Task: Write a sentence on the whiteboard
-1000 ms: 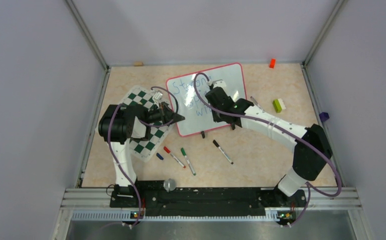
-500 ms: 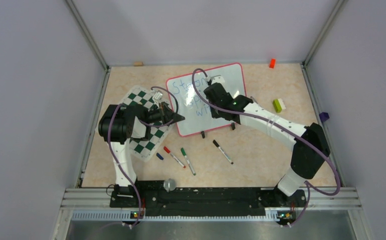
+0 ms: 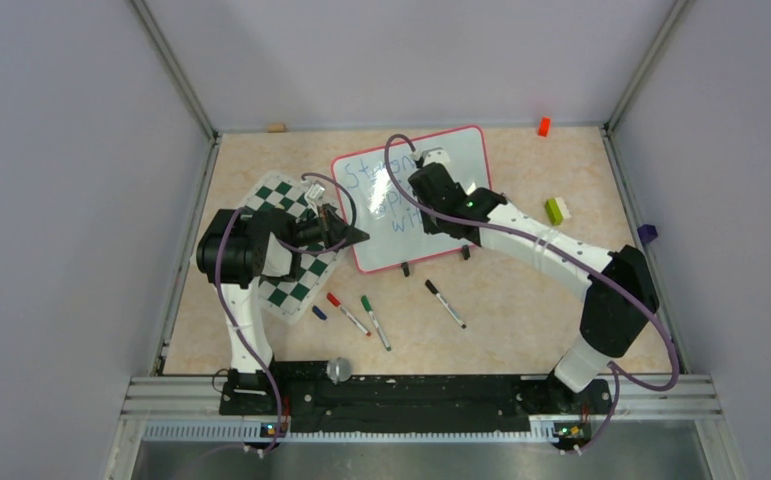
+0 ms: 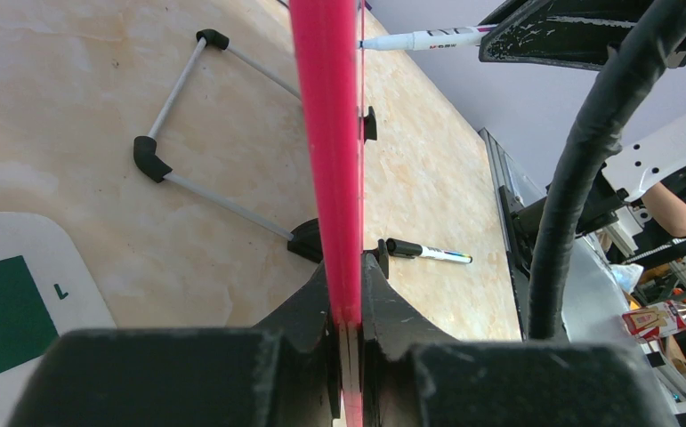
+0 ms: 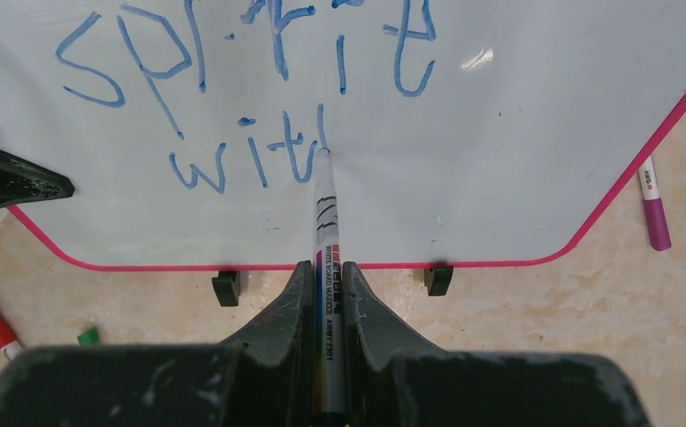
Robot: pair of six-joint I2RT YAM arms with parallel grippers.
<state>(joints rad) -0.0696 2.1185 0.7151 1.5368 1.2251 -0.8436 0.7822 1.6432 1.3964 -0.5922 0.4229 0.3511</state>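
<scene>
The whiteboard (image 3: 461,150) with its red-pink frame lies tilted at the table's middle back; it fills the right wrist view (image 5: 517,133). Blue words on it (image 3: 393,200) read "Strong", "spirit" (image 5: 259,44) and "with" (image 5: 250,156). My right gripper (image 3: 423,190) is shut on a white marker (image 5: 326,231), whose tip touches the board at the last letter of "with". My left gripper (image 3: 356,237) is shut on the board's left frame edge (image 4: 328,133), seen edge-on.
A green-and-white chessboard mat (image 3: 296,262) lies under the left arm. Red (image 3: 346,312), green (image 3: 375,320) and black (image 3: 444,302) markers lie in front of the board, a purple one (image 5: 652,209) to its right. Green-white (image 3: 557,210), orange (image 3: 543,126) and blue (image 3: 646,233) blocks lie right.
My right gripper has shifted slightly up and left over the board with the marker. The left arm and the board have not moved.
</scene>
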